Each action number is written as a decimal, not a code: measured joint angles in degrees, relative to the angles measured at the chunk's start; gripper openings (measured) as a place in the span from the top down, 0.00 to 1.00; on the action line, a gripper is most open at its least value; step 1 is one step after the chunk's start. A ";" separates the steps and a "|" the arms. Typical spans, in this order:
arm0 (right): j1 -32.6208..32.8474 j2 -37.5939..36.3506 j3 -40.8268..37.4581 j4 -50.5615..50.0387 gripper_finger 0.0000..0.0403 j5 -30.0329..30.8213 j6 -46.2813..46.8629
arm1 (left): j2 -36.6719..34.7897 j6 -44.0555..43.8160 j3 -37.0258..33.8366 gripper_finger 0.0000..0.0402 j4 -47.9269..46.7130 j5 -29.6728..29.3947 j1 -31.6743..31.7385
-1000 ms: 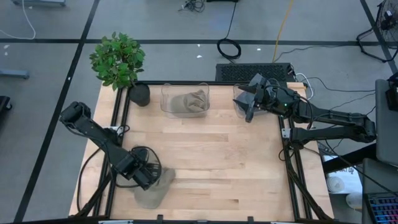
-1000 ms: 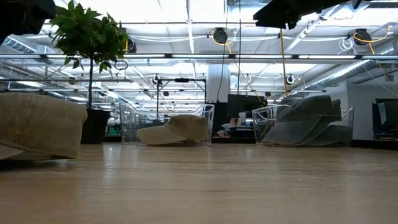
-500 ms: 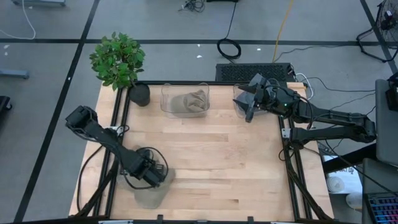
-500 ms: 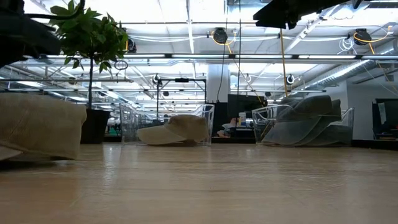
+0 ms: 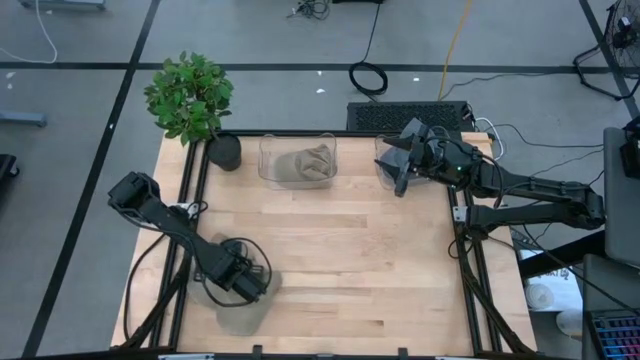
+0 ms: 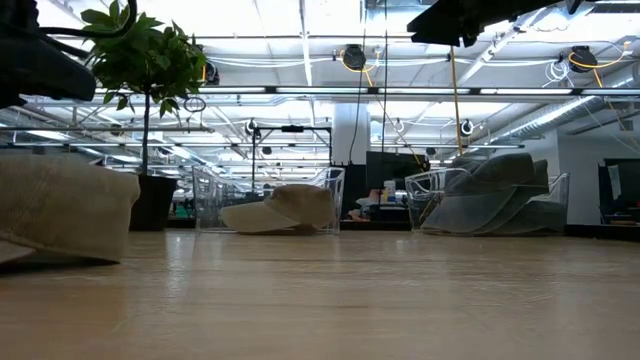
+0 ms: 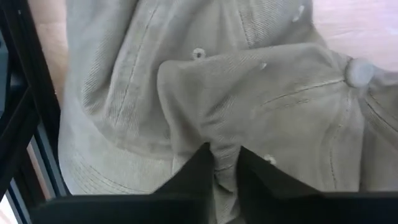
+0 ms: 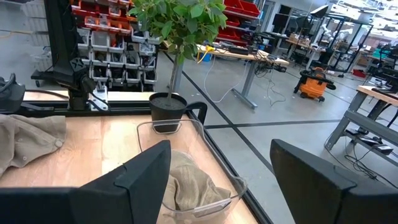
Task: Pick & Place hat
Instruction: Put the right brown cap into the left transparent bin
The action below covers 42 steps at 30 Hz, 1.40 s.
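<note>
Fabric bunches between the two dark fingers (image 7: 200, 163) of the left gripper (image 5: 245, 281), which is pressed down onto a beige hat (image 5: 240, 310) at the near left part of the desk (image 5: 350, 260) — the left wrist view shows a pinched fold of the crown rising just between the fingertips, so the gripper is clenched on the cloth. The hat's top button (image 7: 357, 71) sits off to one side of that fold, and its brim (image 7: 93, 162) spreads toward the black frame rail (image 7: 25, 112) at the desk's edge. In the low view the hat (image 6: 60, 210) rests on the wood, with the left arm dark above it.

Along the far edge stand two clear bins. The middle bin (image 5: 297, 160) holds another beige hat (image 5: 305, 165); the right bin (image 5: 392, 160) holds grey hats (image 6: 500, 195), seen best in the low view.

The right gripper (image 5: 402, 170) hovers over the right bin, well apart from the left arm — its fingers stand spread, with nothing between them in the right wrist view (image 8: 217, 186).

A potted plant (image 5: 188, 98) stands at the far left corner of the desk, its dark pot (image 5: 225, 152) just beside the middle bin.
</note>
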 joint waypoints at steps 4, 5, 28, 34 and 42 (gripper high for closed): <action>0.00 0.01 0.00 0.00 0.35 0.00 0.00 | 0.00 5.08 0.07 0.97 1.77 -2.73 0.00; 0.00 0.02 0.00 0.00 0.35 0.00 -0.01 | 0.00 7.31 0.57 0.96 1.99 -3.96 -0.04; -0.02 0.02 0.00 0.00 0.35 0.00 0.00 | -0.17 88.44 31.47 0.98 -11.13 -41.82 10.07; 0.00 0.02 -0.01 0.68 0.35 -0.11 4.33 | -0.17 103.31 31.76 0.98 -10.00 -44.67 15.98; -0.13 0.02 -0.02 1.84 0.35 0.28 15.85 | -1.50 111.74 31.76 0.98 -9.74 -43.52 23.00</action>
